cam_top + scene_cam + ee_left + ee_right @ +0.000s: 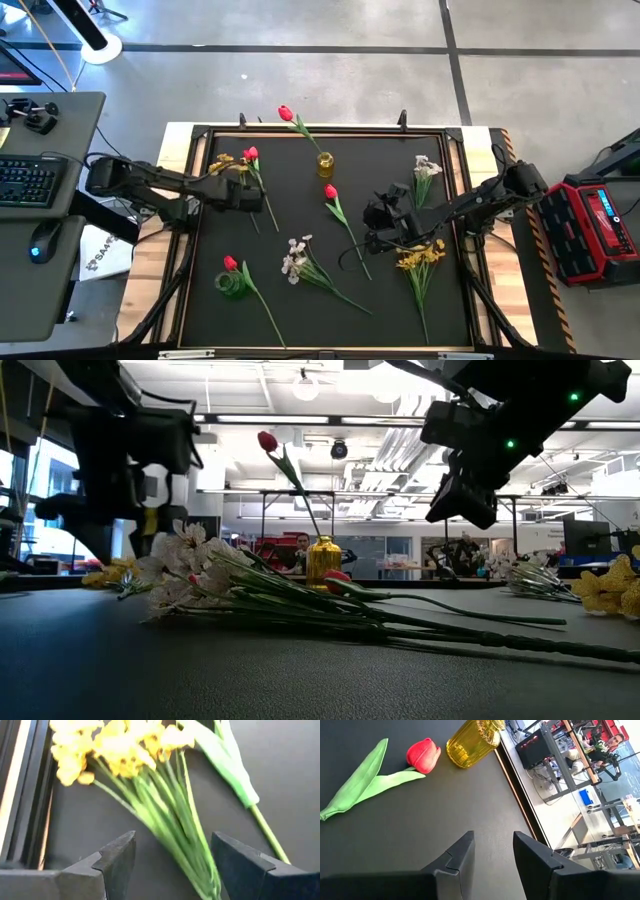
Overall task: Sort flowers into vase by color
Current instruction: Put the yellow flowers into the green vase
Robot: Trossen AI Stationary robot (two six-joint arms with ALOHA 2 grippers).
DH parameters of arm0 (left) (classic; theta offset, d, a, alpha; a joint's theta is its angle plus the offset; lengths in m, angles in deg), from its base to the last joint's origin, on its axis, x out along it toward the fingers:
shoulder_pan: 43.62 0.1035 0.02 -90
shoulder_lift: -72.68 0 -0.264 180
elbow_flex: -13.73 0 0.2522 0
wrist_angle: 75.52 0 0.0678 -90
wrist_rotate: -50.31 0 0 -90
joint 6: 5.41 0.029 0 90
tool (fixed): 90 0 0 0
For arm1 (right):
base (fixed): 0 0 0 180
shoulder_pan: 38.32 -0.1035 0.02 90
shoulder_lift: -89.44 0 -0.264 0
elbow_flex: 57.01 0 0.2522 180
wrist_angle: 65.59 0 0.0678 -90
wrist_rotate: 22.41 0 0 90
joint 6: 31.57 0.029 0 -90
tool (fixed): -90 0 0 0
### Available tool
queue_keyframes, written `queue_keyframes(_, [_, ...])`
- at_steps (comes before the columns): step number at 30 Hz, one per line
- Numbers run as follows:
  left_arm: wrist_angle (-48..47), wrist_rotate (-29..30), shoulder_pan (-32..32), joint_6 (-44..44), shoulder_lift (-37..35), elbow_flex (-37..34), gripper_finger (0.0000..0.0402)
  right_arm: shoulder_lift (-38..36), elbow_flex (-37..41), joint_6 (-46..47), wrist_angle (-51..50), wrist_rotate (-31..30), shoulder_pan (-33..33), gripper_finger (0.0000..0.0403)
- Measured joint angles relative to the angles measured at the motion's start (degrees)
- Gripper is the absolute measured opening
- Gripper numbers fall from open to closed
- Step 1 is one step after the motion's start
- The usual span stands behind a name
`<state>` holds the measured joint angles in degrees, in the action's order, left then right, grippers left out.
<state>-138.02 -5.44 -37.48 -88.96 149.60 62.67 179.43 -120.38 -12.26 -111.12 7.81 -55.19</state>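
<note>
Your left gripper (pixel 243 193) sits over the far-left part of the mat with its jaws spread wide and holding nothing. In its wrist view the stems of the yellow bunch (pixel 150 785) run straight through the gap between the two fingers (pixel 117 860), blossoms ahead of the tips, so a grasp looks ready but is not yet made. A red tulip (pixel 252 155) lies just beside that bunch, its stem passing outside one jaw.

Nearer the front edge, well clear of either set of jaws, a green vase (pixel 231 284) stands empty with one red tulip (pixel 231 263) lying beside it. The white spray (pixel 296 258) lies flat between the two grippers, unsorted.

At the far edge a yellow vase (pixel 325 164) holds another red tulip (pixel 286 113), which looks like a colour mismatch you may want to check. A loose red tulip (pixel 423 755) lies ahead of your right gripper's jaws, next to that vase.

Your right gripper (pixel 380 225) hovers mid-mat, jaws slightly parted and empty, nothing between them. A second white spray (pixel 426 168) lies beyond it toward the far right, and a second yellow bunch (pixel 421 257) lies just on its near side.

By my reading you are early on: one flower placed, seven still on the mat.
</note>
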Motion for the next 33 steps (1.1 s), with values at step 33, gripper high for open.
queue_keyframes(33, [17.0, -5.7, 7.0, 5.8, 1.4, -8.3, 0.0195, 0.0, 0.0, 1.7, 0.4, 0.3, 0.0, 0.0118])
